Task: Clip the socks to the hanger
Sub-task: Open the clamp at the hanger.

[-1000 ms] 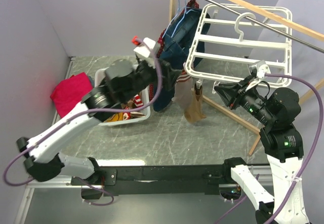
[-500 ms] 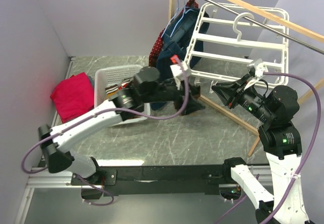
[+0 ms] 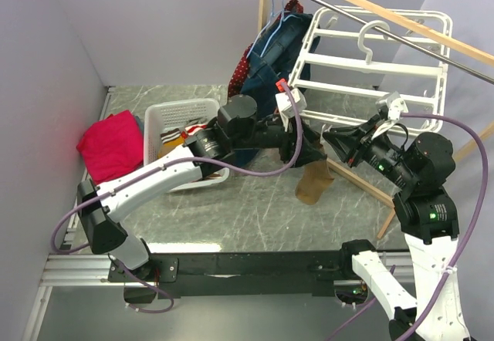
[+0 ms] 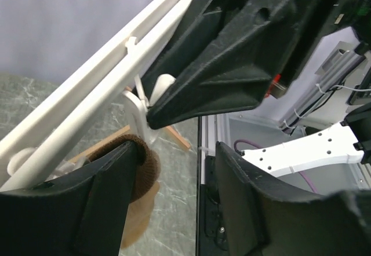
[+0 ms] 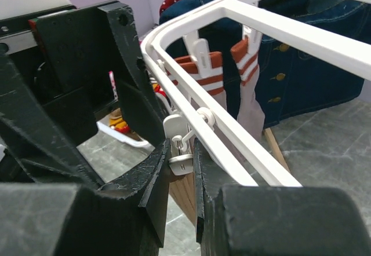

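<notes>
The white hanger (image 3: pixel 370 59) hangs tilted from the rail. My right gripper (image 3: pixel 330 139) is shut on a small white clip (image 5: pixel 184 143) under the hanger's near edge (image 5: pixel 232 131). A brown sock (image 3: pixel 315 183) hangs just below that clip. My left gripper (image 3: pixel 311 153) is open right beside it. In the left wrist view the sock's brown cuff (image 4: pixel 145 172) lies against my left finger (image 4: pixel 110 192), under the hanger's bar (image 4: pixel 87 88). Two socks with reddish-brown striped cuffs (image 5: pixel 200 73) hang clipped further along the hanger.
A navy garment (image 3: pixel 270 55) and a light-blue clothes hanger (image 3: pixel 282 9) hang on the wooden rack (image 3: pixel 363 183). A white basket (image 3: pixel 174 117) with more items stands at the left. A pink cloth (image 3: pixel 112 140) lies beside it.
My left arm has swung from beside the navy garment rightward to the hanger's lower edge. The hanger has shifted a little to the right. The brown sock now hangs lower and further right.
</notes>
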Controlling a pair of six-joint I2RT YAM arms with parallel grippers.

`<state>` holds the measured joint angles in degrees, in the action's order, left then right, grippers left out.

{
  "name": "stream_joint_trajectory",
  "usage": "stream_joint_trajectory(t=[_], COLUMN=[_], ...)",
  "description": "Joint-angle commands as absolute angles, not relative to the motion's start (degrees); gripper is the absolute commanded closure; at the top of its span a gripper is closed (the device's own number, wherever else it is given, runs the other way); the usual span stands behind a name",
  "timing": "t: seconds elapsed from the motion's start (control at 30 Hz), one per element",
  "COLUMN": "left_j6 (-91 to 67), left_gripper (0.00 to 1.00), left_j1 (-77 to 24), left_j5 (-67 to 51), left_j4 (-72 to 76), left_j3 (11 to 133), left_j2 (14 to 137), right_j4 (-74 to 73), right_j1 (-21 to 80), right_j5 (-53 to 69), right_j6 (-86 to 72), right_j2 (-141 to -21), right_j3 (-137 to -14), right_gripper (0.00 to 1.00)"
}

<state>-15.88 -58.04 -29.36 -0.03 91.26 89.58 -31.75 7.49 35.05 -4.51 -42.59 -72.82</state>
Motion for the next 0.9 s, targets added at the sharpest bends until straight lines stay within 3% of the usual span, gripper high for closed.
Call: stream_joint_trajectory(t=[0.0,0.6,0.87], left_j6=[-16.87,-4.32,-0.62], left_gripper=[0.4,0.2,0.28], left_j1=[-58.27,-67.23,-73.11], left_j5=[-29.02,9.21,14.68], left_j4=[5.01,-6.06,-5.98], left_j3=[94.13,87.45,90.96], left_j2=[91.05,77.61,78.48], right_j4=[-32.78,-33.13,-31.82], right_j1=[8.0,8.0,8.0], right_j5=[40.43,34.28,34.19], right_j6=[-5.1,-9.05,-11.77], right_j2=[-41.66,-40.78,-40.69], right_j3=[-71.81,-72.51,-72.59], right_gripper=[0.96,0.97,0.97])
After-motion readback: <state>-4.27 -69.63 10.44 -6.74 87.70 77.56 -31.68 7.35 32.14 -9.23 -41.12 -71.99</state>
